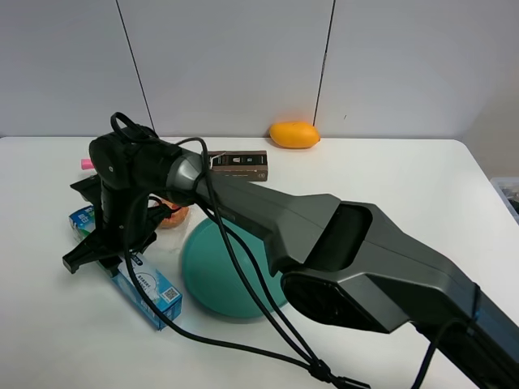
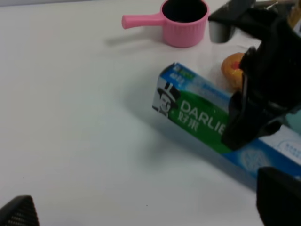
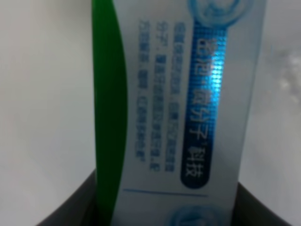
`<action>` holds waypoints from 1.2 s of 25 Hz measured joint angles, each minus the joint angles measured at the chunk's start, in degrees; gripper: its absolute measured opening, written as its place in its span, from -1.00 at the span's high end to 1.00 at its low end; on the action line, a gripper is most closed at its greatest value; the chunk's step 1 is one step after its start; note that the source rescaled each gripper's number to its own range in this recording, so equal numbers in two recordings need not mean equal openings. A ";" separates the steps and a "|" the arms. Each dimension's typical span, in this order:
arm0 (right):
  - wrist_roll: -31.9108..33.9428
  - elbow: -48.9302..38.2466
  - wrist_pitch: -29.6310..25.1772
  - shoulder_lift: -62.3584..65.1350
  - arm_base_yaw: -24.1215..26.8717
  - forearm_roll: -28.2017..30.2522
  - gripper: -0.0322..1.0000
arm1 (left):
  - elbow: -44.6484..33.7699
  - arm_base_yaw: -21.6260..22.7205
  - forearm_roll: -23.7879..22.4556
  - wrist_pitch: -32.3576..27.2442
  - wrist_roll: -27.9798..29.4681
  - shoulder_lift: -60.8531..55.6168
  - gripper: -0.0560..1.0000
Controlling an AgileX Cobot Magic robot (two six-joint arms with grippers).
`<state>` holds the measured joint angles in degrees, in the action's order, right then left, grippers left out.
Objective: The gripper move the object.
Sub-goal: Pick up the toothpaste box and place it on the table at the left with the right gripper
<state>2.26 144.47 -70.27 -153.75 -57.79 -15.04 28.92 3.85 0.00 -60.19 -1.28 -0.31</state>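
Observation:
The object is a long blue, white and green toothpaste carton [image 1: 150, 288] lying flat on the white table at the left front. It also shows in the left wrist view [image 2: 197, 113] and fills the right wrist view [image 3: 188, 94]. My right gripper [image 1: 109, 251] reaches across from the right and sits down over the carton's middle, one finger on each long side. It shows as a black shape on the carton in the left wrist view [image 2: 249, 127]. My left gripper [image 2: 148, 207] is open and empty, short of the carton; only its fingertips [image 2: 19, 212] show.
A teal plate [image 1: 219, 267] lies just right of the carton. An orange-brown pastry [image 1: 172, 215] lies behind the carton. A pink cup with a handle [image 2: 184, 21] stands further back left. A dark brown box [image 1: 241, 164] and an orange fruit [image 1: 294, 134] are at the back.

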 joint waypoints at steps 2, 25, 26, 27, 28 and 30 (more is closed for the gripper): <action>0.06 0.00 0.00 -0.85 0.00 -0.69 0.90 | 0.00 0.00 0.00 0.00 0.00 0.00 -1.00; 1.22 0.00 0.48 -1.16 0.00 1.15 0.90 | 0.00 0.00 0.00 0.00 0.00 0.00 -1.00; 1.22 0.00 0.48 -1.16 0.00 1.42 0.90 | 0.00 0.00 0.00 0.00 0.00 0.00 -1.00; 1.39 0.00 0.48 -1.16 0.00 1.54 0.90 | 0.00 0.00 0.00 0.00 0.00 0.00 -1.00; 1.48 0.00 0.48 -1.16 0.00 1.59 0.90 | 0.00 0.00 0.00 0.00 0.00 0.00 -1.00; 1.57 0.00 0.48 -1.16 0.00 1.73 0.90 | 0.00 0.00 0.00 0.00 0.00 0.00 -1.00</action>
<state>3.83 144.47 -69.78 -154.91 -57.79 -13.32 28.92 3.85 0.00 -60.19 -1.28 -0.31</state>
